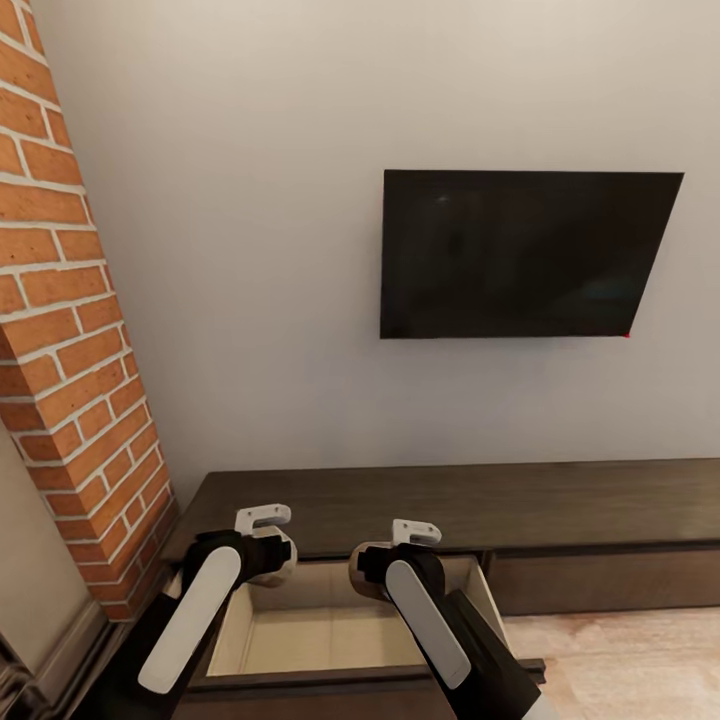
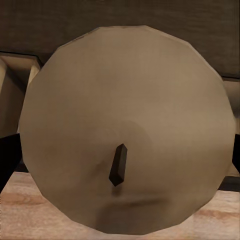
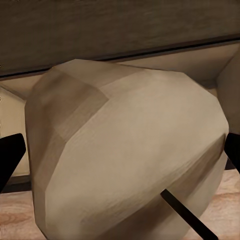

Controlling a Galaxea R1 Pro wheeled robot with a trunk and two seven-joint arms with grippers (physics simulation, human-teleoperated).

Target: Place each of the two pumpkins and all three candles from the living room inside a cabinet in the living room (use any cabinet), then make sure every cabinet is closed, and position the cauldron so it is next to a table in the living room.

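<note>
Head view: both arms reach over the cabinet [image 1: 560,505], whose near-left drawer [image 1: 330,625] stands pulled out, pale inside. The left gripper [image 1: 268,545] and right gripper [image 1: 385,560] each hang above it, carrying something pale.

Left wrist view: fingers clamp a candle [image 2: 130,130], its flat end and dark wick facing the camera.

Right wrist view: fingers clamp a second candle [image 3: 130,155], tilted, above the drawer's front edge.
</note>
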